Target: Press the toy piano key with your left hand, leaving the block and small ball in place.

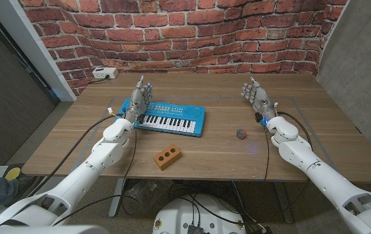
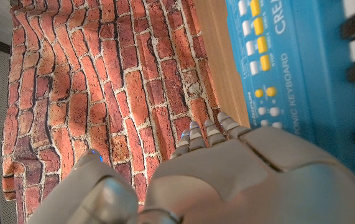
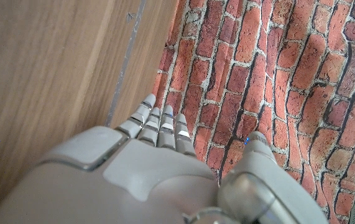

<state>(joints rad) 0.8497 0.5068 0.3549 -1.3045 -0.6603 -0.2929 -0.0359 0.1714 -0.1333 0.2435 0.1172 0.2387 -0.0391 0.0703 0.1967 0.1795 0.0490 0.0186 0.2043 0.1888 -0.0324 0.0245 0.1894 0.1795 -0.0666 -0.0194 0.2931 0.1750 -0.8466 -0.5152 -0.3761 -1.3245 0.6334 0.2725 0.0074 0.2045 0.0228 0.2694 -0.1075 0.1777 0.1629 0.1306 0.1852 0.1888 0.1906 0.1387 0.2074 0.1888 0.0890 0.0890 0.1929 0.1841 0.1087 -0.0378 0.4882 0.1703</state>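
A blue toy piano (image 1: pixel 169 117) with white and black keys lies on the wooden table (image 1: pixel 204 88) left of centre; its blue case and buttons show close up in the left wrist view (image 2: pixel 295 68). My left hand (image 1: pixel 138 102) is held level over the piano's left end, fingers apart and pointing forward, holding nothing (image 2: pixel 227 174). An orange-brown block (image 1: pixel 168 156) with holes lies in front of the piano. A small red-and-blue ball (image 1: pixel 240 134) sits to the piano's right. My right hand (image 1: pixel 257 99) stands open beyond the ball, fingers forward, empty (image 3: pixel 158 168).
A cloth printed with red bricks backs the table. A white power strip (image 1: pixel 104 73) lies at the far left corner. Cables (image 1: pixel 110 117) run along both arms. A grey panel (image 1: pixel 357 58) stands to the right.
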